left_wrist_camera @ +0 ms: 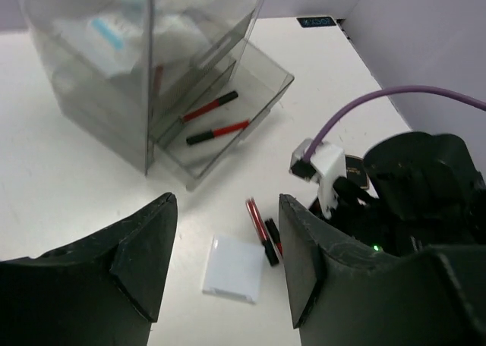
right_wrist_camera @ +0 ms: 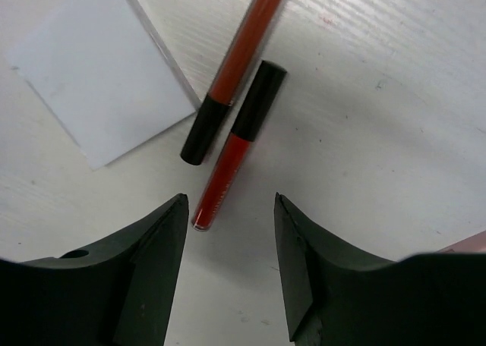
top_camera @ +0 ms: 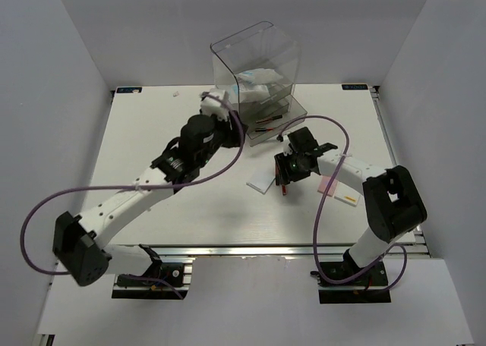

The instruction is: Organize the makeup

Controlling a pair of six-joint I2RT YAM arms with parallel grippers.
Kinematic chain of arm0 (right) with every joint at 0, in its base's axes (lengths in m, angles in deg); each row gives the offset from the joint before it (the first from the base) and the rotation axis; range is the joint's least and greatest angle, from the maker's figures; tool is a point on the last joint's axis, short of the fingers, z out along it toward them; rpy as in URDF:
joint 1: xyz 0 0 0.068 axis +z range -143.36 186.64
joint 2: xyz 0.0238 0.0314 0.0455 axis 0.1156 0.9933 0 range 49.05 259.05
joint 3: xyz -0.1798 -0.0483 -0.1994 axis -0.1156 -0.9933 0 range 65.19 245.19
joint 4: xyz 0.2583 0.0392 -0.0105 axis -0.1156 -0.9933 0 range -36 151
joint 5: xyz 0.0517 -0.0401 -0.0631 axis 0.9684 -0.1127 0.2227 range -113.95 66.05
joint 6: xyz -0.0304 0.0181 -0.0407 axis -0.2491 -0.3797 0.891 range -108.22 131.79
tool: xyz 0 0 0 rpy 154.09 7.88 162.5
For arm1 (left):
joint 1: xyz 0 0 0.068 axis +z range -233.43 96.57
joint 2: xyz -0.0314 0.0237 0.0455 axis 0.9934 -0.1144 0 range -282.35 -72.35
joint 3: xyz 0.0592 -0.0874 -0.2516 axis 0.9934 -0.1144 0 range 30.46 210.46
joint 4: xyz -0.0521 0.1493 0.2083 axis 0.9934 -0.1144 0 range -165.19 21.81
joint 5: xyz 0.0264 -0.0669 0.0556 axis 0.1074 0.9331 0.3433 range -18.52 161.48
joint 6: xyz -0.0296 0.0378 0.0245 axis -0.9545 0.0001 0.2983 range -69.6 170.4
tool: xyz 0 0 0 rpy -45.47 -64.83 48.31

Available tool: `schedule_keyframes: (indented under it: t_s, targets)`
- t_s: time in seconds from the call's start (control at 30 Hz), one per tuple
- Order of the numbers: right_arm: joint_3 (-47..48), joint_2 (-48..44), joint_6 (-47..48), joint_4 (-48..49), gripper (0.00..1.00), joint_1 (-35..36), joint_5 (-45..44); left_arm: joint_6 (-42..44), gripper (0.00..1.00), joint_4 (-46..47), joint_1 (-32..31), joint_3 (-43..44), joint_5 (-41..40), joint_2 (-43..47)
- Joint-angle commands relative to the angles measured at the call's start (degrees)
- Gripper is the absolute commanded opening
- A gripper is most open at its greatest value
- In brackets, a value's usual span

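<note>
Two red and black pencil sticks (right_wrist_camera: 228, 171) lie side by side on the table, next to a white pad (right_wrist_camera: 91, 80). My right gripper (right_wrist_camera: 230, 203) is open and empty, low over the near end of one stick; in the top view it (top_camera: 282, 177) is beside the white pad (top_camera: 262, 184). My left gripper (left_wrist_camera: 228, 243) is open and empty, higher up, looking down on the same pad (left_wrist_camera: 233, 268) and sticks (left_wrist_camera: 262, 228). Two more sticks (left_wrist_camera: 216, 120) lie in the open bottom drawer. A pink palette (top_camera: 328, 185) and a white packet (top_camera: 348, 200) lie under the right arm.
The tall clear drawer box (top_camera: 254, 77) stands at the back middle, its bottom drawer (left_wrist_camera: 262, 95) pulled out toward the arms, with white packets in the upper levels. Purple cables loop from both wrists. White walls close in the table on three sides.
</note>
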Motion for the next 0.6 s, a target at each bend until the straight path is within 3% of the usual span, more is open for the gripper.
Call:
schedule_keyframes:
  t_s: [0.0, 0.2, 0.57]
  targets:
    - [2.58, 1.75, 0.39, -3.55, 0.54, 1.61, -6.84, -11.13, 0.66, 1.15, 0.36, -9.81, -4.25, 6.62]
    - [2.75, 4.65, 0.12, -3.11, 0.51, 4.33, -10.09, -18.18, 0.7, 2.12, 0.8, -17.23, -7.69, 15.96]
    - [0.65, 6.15, 0.38, -2.15, 0.36, 4.78, -14.49, -20.55, 0.71, 1.94, 1.24, -18.2, -6.29, 15.54]
